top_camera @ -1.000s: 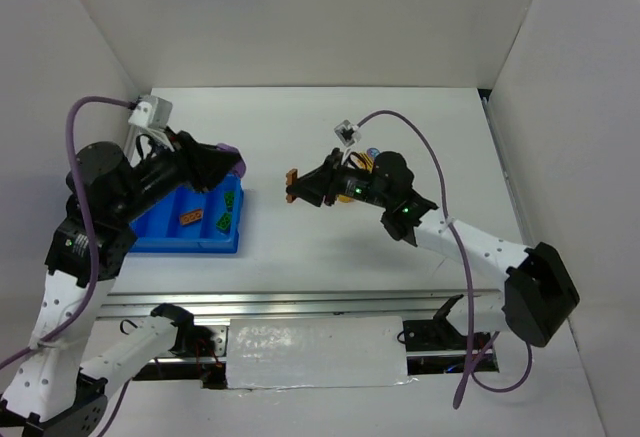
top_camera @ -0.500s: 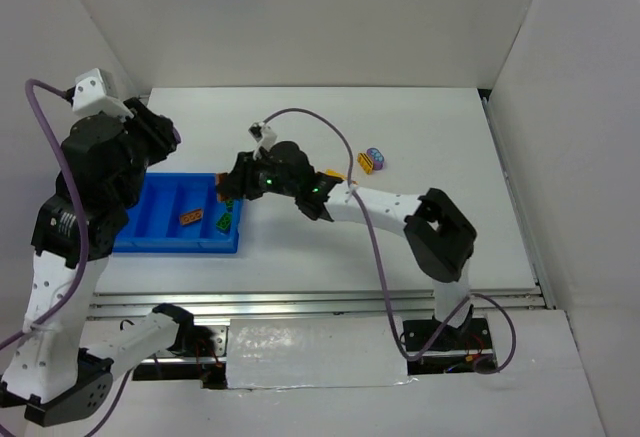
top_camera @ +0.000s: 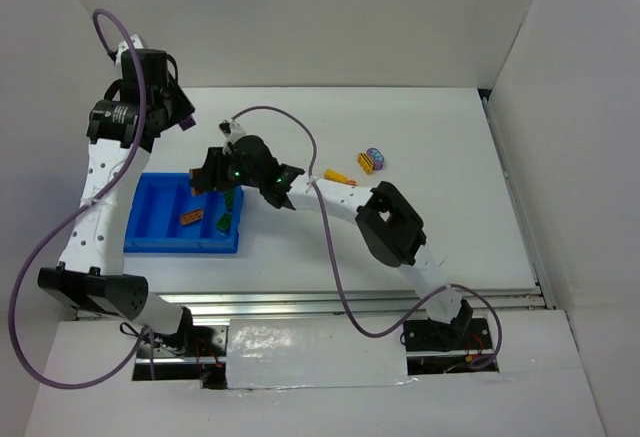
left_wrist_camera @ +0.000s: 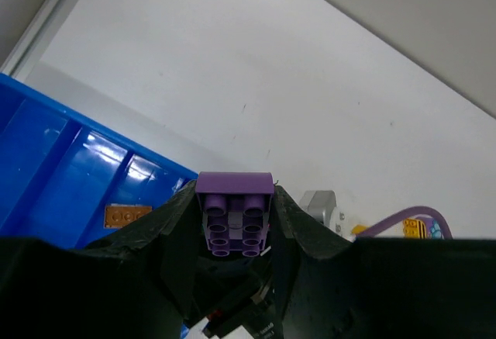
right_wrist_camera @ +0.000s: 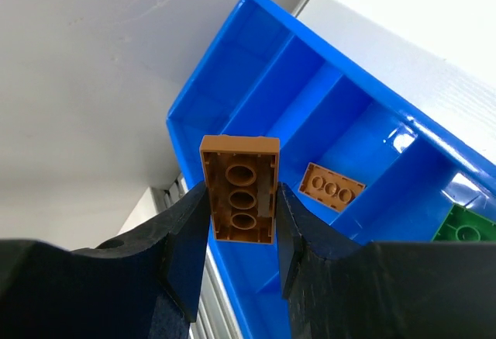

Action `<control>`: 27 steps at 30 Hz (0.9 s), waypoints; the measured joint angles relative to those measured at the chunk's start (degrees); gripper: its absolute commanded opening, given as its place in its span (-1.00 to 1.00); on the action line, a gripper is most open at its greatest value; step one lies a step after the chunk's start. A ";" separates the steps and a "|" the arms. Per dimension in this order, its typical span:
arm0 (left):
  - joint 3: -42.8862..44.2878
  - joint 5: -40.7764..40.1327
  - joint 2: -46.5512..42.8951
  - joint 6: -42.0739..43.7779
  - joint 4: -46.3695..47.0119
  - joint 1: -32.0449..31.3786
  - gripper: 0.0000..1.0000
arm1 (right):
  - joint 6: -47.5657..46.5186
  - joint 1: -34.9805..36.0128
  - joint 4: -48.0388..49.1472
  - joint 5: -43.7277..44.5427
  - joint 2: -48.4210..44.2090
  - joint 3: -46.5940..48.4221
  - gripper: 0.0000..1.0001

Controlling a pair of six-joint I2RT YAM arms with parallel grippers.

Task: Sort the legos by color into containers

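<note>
High at the upper left of the top view the left tool (left_wrist_camera: pixel 234 193) clamps a purple lego (left_wrist_camera: pixel 234 216), while the right tool (right_wrist_camera: pixel 240 209) pinches an orange lego (right_wrist_camera: pixel 239 174) above the blue tray (top_camera: pixel 150 219), which holds another orange piece (top_camera: pixel 190 218) and green legos (top_camera: pixel 226 221).

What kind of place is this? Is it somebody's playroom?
Probably a robot lab's test booth, not a playroom: plain white walls box in a white table, a left arm and right arm reach over it, sorting legos into a blue tray.
</note>
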 measured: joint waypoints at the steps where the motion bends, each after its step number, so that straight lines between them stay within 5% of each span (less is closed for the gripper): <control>1: -0.37 0.26 0.20 -0.35 -0.26 0.13 -1.00 | 0.28 0.00 -0.02 -0.07 0.74 0.57 -1.00; 12: -6.40 -0.42 -6.47 -0.74 -1.03 0.35 -1.00 | 1.05 3.32 -6.73 8.02 9.22 13.99 -1.00; 16: -7.50 0.31 -10.14 -0.72 -0.85 0.85 -1.00 | 0.96 4.94 -9.46 11.28 10.73 16.33 -0.83; 19: -8.31 1.03 -12.24 -0.70 -0.52 0.98 -1.00 | 0.79 5.68 -11.10 12.57 10.95 16.26 -0.54; 20: -8.68 1.11 -12.92 -0.63 -0.42 1.09 -1.00 | 0.72 5.77 -11.28 12.85 10.95 16.13 -0.25; 23: -10.38 1.14 -14.82 -0.61 -0.22 1.33 -1.00 | 0.31 5.77 -11.28 13.33 10.95 15.87 0.12; 27: -13.25 0.74 -17.38 -0.72 -0.37 2.34 -1.00 | -0.94 5.73 -11.08 13.29 10.95 15.74 0.37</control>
